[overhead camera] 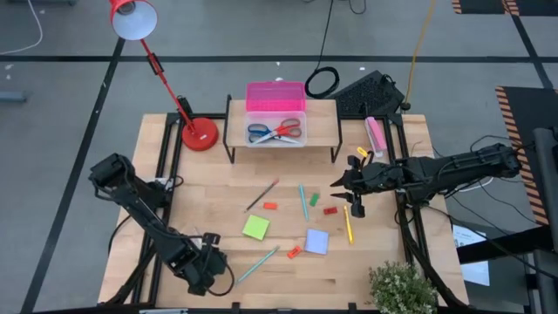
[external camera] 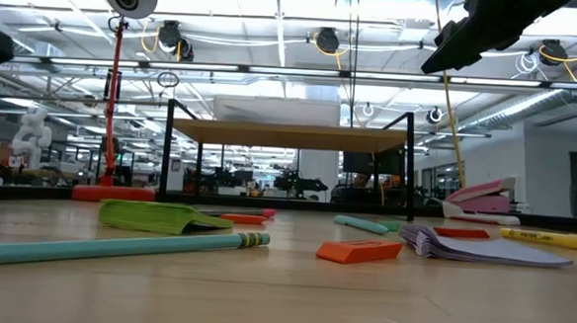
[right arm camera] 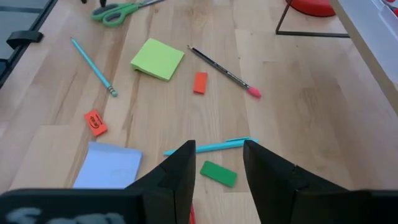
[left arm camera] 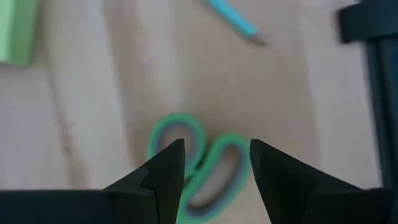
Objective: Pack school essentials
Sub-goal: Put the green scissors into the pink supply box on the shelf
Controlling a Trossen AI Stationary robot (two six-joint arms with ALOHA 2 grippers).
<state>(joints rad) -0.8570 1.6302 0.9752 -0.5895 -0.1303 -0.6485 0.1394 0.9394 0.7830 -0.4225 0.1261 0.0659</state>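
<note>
High view: left gripper [overhead camera: 207, 266] low at lower left; right gripper [overhead camera: 353, 190] right of centre, above yellow pen [overhead camera: 348, 224]. Green pad [overhead camera: 255, 228] and lavender pad [overhead camera: 316, 242] at lower centre; scissors [overhead camera: 274, 133] in clear box [overhead camera: 275, 123] at upper centre.

Low view: teal pencil [external camera: 106, 246] across lower left.

Left wrist view: fingers apart over what looks like blurred green-handled scissors [left arm camera: 199, 162], at bottom centre.

Right wrist view: fingers parted, green eraser [right arm camera: 218, 173] between them, bottom centre.

Scissors [overhead camera: 275, 133] lie in the box [overhead camera: 275, 139] on the shelf [overhead camera: 323, 122], pads [overhead camera: 255, 228] and pencils [overhead camera: 302, 201] before it.
</note>
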